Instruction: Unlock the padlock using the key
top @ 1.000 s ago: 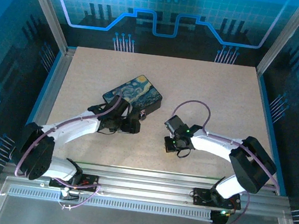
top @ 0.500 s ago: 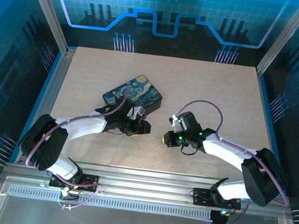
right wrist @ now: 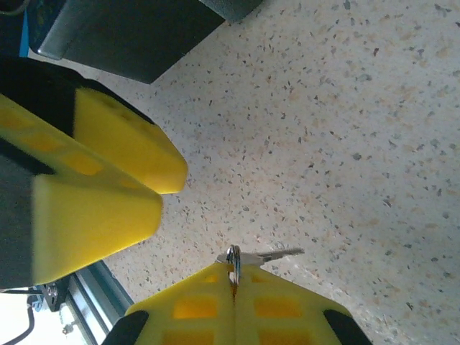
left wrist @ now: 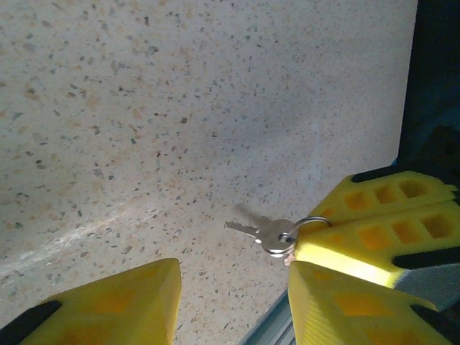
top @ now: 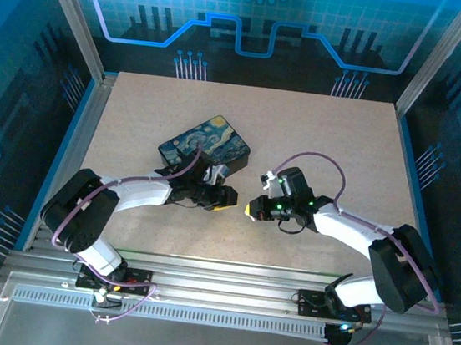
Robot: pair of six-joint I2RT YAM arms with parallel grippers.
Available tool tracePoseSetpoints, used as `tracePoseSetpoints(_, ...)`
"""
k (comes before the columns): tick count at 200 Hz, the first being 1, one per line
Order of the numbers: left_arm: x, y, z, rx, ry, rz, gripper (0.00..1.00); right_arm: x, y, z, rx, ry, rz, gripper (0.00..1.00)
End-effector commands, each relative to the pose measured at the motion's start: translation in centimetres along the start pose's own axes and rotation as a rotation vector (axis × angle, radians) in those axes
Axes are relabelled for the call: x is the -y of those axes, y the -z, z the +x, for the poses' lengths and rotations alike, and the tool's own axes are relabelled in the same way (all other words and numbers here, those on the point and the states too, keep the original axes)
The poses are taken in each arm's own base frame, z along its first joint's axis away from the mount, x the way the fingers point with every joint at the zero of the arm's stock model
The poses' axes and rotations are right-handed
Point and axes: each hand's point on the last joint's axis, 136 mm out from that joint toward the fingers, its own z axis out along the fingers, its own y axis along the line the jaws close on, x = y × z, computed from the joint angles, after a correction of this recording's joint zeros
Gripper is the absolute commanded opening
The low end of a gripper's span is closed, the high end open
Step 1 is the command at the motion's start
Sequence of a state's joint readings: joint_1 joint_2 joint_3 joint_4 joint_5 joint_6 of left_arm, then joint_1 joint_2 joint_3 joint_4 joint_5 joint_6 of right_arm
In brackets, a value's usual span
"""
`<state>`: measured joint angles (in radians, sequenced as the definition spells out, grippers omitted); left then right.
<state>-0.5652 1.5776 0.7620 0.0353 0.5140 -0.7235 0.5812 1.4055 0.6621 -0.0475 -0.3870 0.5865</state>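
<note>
Near the front middle of the desk (top: 327, 142), the right pincer (right wrist: 233, 279), pressed together on the key (right wrist: 267, 254), has swung round to face the spread, empty left pincer (left wrist: 233, 280), which has come closer from the painted box (top: 205, 142) behind, so a handover seems likely and unlocking the padlock has not yet begun.

the key (left wrist: 260, 233) is showing as thin silvery metal, smooth and faintly gleaming, and its wire ring (right wrist: 233, 256) is glinting a little brighter. the fingers (right wrist: 280, 309) of the right gripper (right wrist: 233, 276) are looking like matt yellow moulded plastic with recessed pockets, and the left gripper (left wrist: 233, 279) is wearing the same yellow plastic on its pads (left wrist: 115, 298). the table (left wrist: 180, 108) is appearing pale, matt and finely speckled, like stone composite, while the arm shells (top: 139, 195) are reading as smooth white plastic
</note>
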Motion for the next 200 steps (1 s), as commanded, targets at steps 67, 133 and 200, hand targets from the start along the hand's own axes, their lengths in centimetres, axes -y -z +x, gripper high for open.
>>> tracePoseSetpoints(67, -0.5, 0.2, -1.2, 0.044, 0.034, -0.033, 0.56, -0.2, 0.0, -0.8, -0.033, -0.048, 0.016, 0.02)
tracePoseSetpoints(133, 0.1, 1.1, -1.4, 0.053, 0.059, -0.041, 0.55, 3.0, -1.2, -0.4, 0.031, -0.384, 0.072, 0.00)
tracePoseSetpoints(200, 3.0, 0.4, -1.1, 0.061, 0.175, 0.077, 0.40, 5.2, 2.0, -1.3, 0.342, -1.016, 0.139, 0.00)
